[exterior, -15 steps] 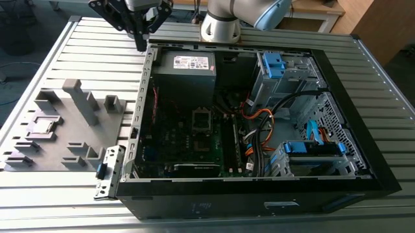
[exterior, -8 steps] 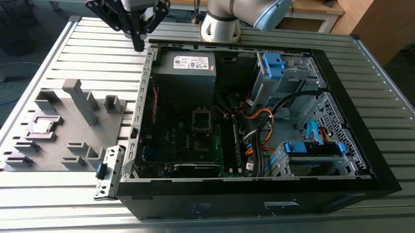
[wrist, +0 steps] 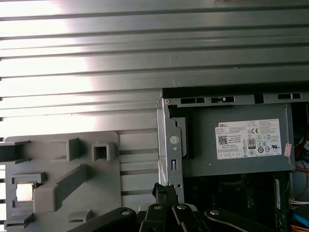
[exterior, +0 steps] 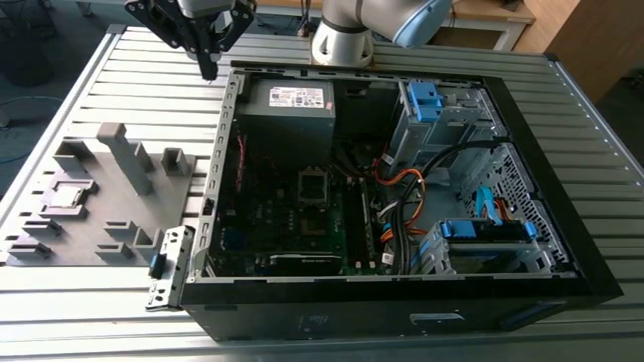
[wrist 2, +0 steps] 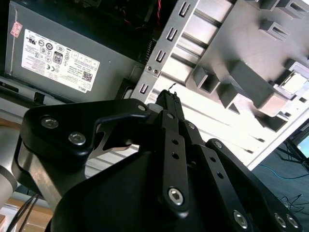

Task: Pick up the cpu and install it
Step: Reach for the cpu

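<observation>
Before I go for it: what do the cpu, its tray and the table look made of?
The cpu: dull silvery-grey top, paler edge, likely metal. The tray: uniform matte grey blocks, probably plastic. The table: ribbed silvery slats with bright glare, apparently aluminium.

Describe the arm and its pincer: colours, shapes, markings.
The arm is pale silver-grey, with rounded joints and a light blue cap. The pincer is matt black: flat linkage bars tapering to narrow tips, studded with silvery screw heads.
</observation>
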{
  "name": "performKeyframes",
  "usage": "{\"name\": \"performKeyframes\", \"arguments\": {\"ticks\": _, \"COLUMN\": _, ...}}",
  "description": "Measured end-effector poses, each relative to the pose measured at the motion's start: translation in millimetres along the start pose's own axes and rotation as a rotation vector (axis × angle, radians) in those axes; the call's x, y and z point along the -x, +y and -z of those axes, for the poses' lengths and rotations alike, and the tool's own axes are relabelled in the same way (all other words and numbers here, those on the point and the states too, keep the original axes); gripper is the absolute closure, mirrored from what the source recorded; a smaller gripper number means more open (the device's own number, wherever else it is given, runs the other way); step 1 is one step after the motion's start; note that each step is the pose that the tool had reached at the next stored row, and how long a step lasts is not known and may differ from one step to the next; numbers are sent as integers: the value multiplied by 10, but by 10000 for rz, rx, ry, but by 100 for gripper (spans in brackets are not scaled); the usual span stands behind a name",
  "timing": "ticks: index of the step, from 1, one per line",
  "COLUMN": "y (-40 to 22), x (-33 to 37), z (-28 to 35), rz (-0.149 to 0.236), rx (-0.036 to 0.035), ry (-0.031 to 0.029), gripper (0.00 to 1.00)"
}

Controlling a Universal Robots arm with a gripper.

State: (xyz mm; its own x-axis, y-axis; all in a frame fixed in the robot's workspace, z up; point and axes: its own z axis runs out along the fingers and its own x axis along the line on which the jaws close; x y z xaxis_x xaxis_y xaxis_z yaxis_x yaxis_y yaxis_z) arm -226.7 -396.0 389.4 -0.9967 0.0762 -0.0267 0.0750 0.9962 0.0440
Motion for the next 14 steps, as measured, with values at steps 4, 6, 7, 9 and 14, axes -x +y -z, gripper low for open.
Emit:
{"name": "performKeyframes", "arguments": {"ticks": 4, "y": 7, "x": -56, "z": -4, "rz": 0, "rx": 0, "ry": 0, "gripper": 89}}
{"name": "performKeyframes", "arguments": {"ticks": 6, "y": 9, "x": -91, "z": -5, "rz": 0, "rx": 0, "ry": 0, "gripper": 89}}
{"name": "performKeyframes", "arguments": {"ticks": 7, "y": 10, "x": -114, "z": -6, "rz": -1, "rx": 0, "ry": 0, "gripper": 89}}
{"name": "performKeyframes", "arguments": {"ticks": 9, "y": 10, "x": -153, "z": -6, "rz": -1, "rx": 0, "ry": 0, "gripper": 89}}
{"name": "performKeyframes", "arguments": {"ticks": 14, "y": 9, "x": -248, "z": -8, "rz": 1, "rx": 0, "ry": 0, "gripper": 89}}
